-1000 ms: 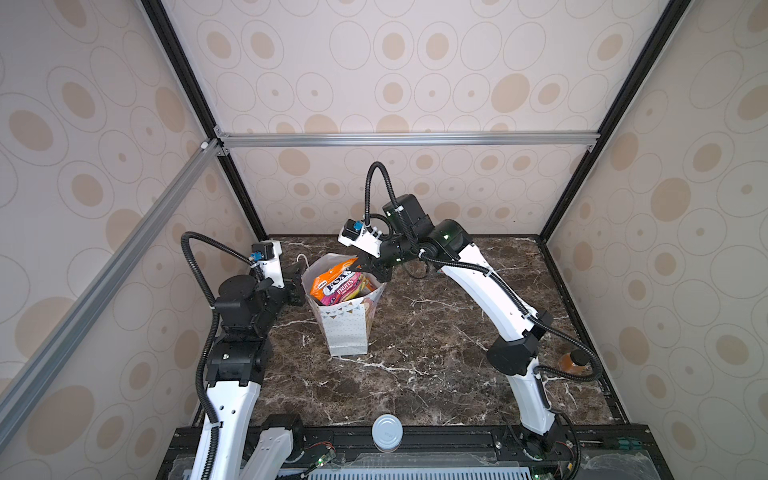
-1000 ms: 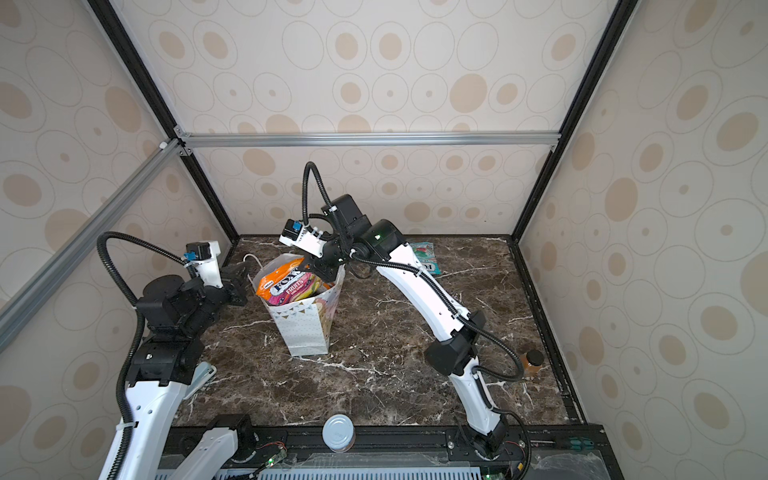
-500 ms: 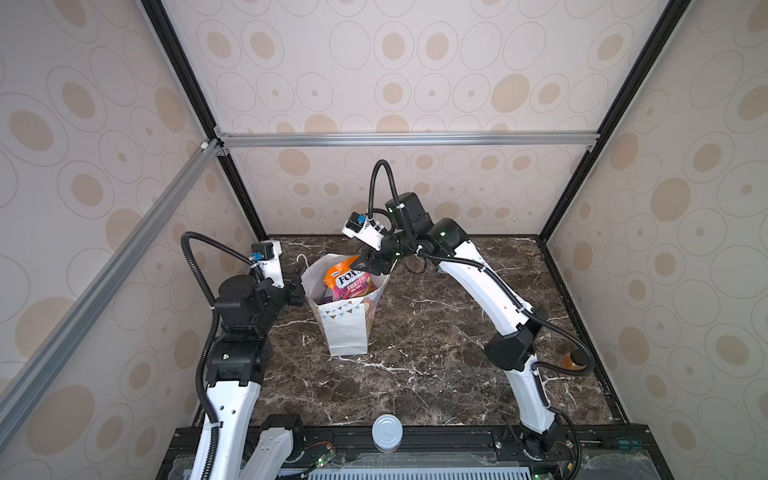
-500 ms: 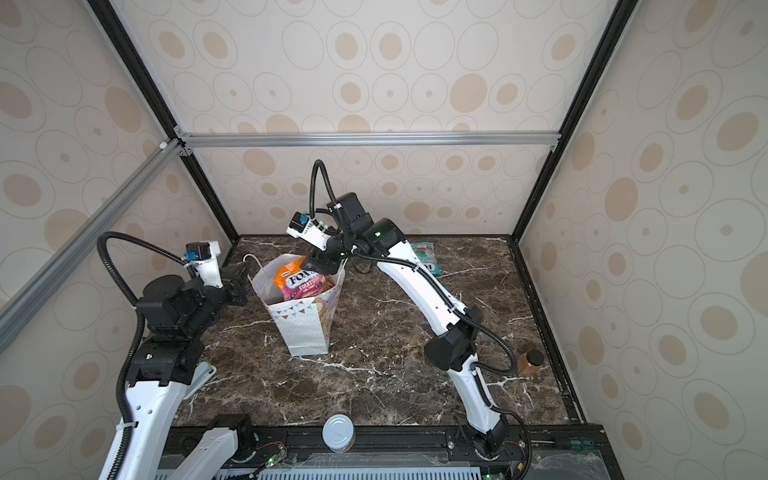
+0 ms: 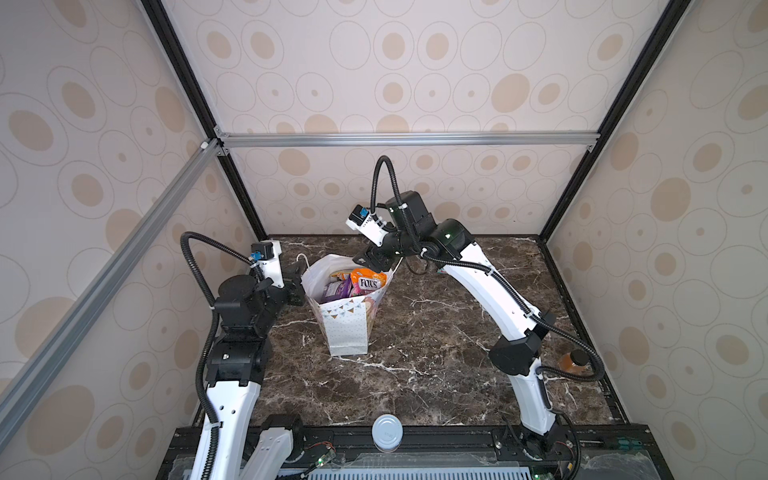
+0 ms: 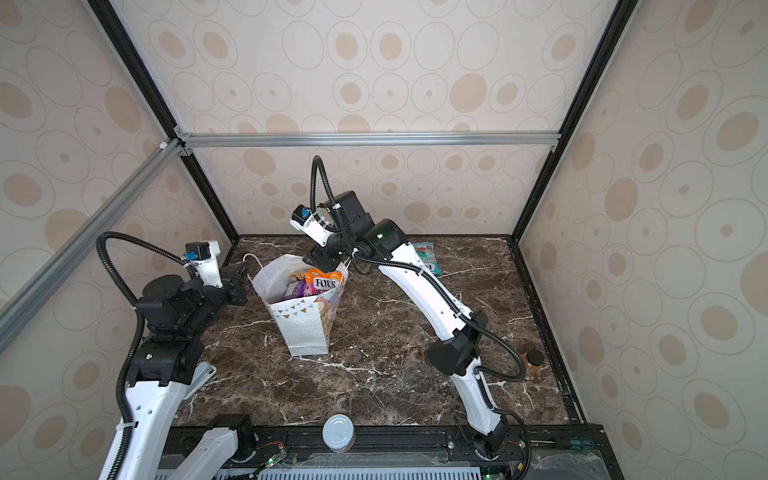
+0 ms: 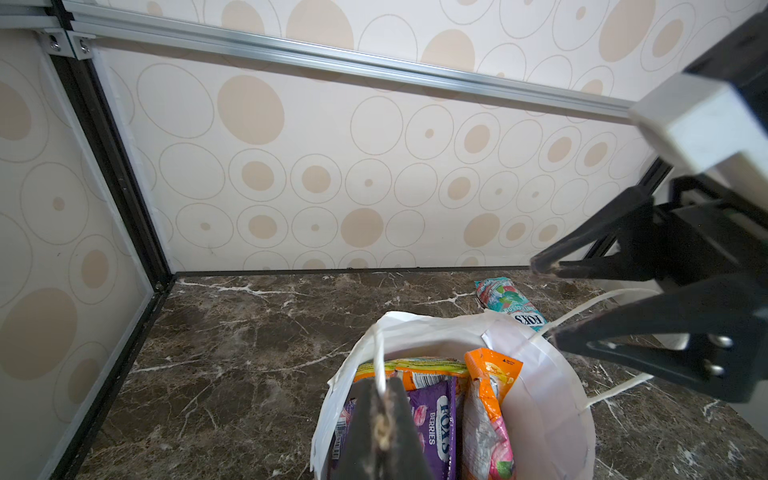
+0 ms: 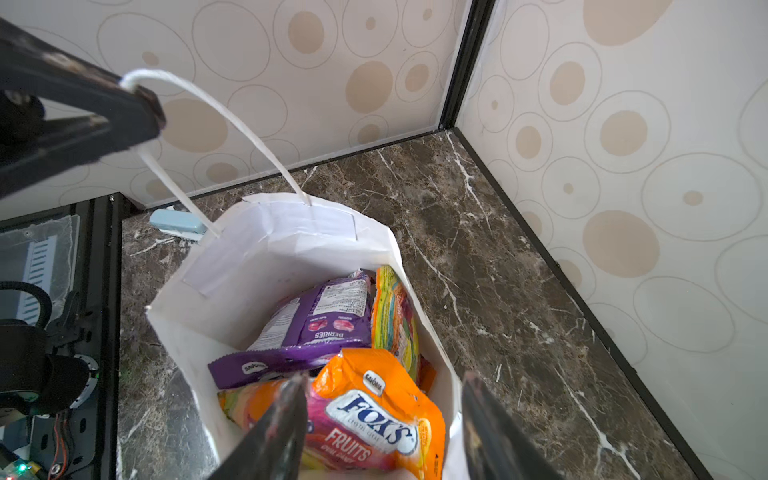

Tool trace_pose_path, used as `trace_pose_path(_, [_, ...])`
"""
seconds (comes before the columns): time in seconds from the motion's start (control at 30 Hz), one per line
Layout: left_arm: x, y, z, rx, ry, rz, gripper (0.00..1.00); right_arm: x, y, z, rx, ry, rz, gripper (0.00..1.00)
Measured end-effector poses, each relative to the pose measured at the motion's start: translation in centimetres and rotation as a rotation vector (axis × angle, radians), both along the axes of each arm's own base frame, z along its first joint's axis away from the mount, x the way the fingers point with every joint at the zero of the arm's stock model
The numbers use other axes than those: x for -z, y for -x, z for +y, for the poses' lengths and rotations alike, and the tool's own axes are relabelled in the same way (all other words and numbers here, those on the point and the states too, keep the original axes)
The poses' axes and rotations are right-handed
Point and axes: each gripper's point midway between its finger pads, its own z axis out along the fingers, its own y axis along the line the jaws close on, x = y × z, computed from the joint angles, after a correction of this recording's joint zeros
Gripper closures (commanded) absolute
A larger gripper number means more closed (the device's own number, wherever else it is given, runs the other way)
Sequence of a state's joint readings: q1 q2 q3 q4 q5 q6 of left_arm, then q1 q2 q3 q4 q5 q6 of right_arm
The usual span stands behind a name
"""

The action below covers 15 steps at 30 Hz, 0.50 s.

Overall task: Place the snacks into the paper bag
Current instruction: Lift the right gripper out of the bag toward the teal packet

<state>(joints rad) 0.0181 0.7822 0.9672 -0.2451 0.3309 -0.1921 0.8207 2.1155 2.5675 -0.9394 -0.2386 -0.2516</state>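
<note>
The white paper bag (image 5: 347, 328) (image 6: 303, 328) stands upright mid-table with its mouth wide. My left gripper (image 7: 380, 388) (image 5: 296, 272) is shut on one of its cord handles (image 8: 232, 120), holding that side up. My right gripper (image 8: 382, 378) (image 5: 372, 259) hangs open just over the bag's far rim, touching nothing. Under it an orange FOX'S snack (image 8: 374, 399) (image 6: 324, 282) stands loose inside the bag, beside a purple one (image 8: 316, 324) (image 7: 436, 419) and a yellow-green one (image 8: 395, 316). A teal snack (image 6: 426, 255) (image 7: 509, 305) lies flat on the table near the back wall.
An amber-brown bottle (image 5: 573, 361) (image 6: 534, 359) stands by the right wall. A white round cap (image 5: 386, 432) sits on the front rail. A pale blue object (image 8: 178, 222) lies on the table by the left arm's base. Walls close in on three sides.
My right gripper has opened and let the orange snack drop into the bag, then moved a little at the same height. The left gripper has kept hold of the handle.
</note>
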Motion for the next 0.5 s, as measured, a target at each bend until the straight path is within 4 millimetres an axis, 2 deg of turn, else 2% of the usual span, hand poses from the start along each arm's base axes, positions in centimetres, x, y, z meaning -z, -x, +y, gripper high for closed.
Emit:
trace_pose_path(0.17, [0.0, 0.0, 0.0, -0.001, 0.0, 0.0, 1.0, -2.6, 2.0, -1.6, 0.04, -0.025, -0.011, 0.4])
trace_pose_path(0.27, [0.0, 0.0, 0.1, -0.003, 0.0, 0.0, 1.0, -3.6, 2.4, -3.0, 0.084, -0.037, -0.015, 0.4])
trace_pose_path(0.4, [0.0, 0.0, 0.1, -0.006, 0.0, 0.0, 1.0, -4.5, 2.9, -4.7, 0.141, -0.064, -0.011, 0.4])
trace_pose_path(0.5, [0.0, 0.0, 0.2, -0.011, -0.001, 0.0, 1.0, -4.5, 3.9, -6.5, 0.18, -0.079, -0.004, 0.4])
